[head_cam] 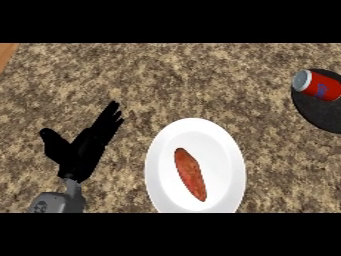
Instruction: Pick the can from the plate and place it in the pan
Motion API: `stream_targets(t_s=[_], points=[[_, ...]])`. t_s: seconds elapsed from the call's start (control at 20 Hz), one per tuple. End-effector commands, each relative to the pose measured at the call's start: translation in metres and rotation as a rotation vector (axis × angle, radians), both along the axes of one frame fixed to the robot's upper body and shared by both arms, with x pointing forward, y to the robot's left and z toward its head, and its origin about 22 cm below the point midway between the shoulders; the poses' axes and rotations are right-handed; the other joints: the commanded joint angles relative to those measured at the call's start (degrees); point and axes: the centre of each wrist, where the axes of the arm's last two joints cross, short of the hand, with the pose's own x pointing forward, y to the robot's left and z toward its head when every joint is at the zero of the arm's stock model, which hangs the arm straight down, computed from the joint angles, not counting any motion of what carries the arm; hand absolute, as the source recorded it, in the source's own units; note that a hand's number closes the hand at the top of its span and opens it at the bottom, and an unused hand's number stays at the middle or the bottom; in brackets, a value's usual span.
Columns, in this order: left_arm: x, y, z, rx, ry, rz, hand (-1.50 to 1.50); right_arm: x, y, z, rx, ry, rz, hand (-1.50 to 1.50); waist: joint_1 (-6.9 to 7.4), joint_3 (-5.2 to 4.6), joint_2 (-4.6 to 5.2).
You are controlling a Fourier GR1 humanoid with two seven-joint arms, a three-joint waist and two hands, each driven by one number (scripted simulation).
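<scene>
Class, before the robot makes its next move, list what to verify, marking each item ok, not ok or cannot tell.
1. Can in the pan: ok, lying on its side.
2. Plate free of the can: ok; only a reddish food item lies there.
3. Left hand open, holding nothing: ok.
4. Right hand's state: cannot tell, out of view.
5. Can resting clear of the pan's rim: cannot tell.

Soft, even light covers the speckled counter (202, 75); the white plate (219, 144) shows brightest, the left hand (83, 149) flat black.
</scene>
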Motion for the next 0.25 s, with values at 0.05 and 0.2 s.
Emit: stream_targets(t_s=[0.05, 0.2], points=[[-0.007, 0.002, -0.001, 0.005, 0.009, 0.006, 0.00, -0.024, -0.017, 0.003, 0.056, -0.043, 0.113, -1.50, -0.16, -0.01, -0.28], [-0.003, 0.011, -0.002, 0.020, 0.008, 0.017, 0.00, -0.022, -0.017, 0.005, 0.060, -0.058, 0.119, -1.50, -0.16, -0.01, -0.24]])
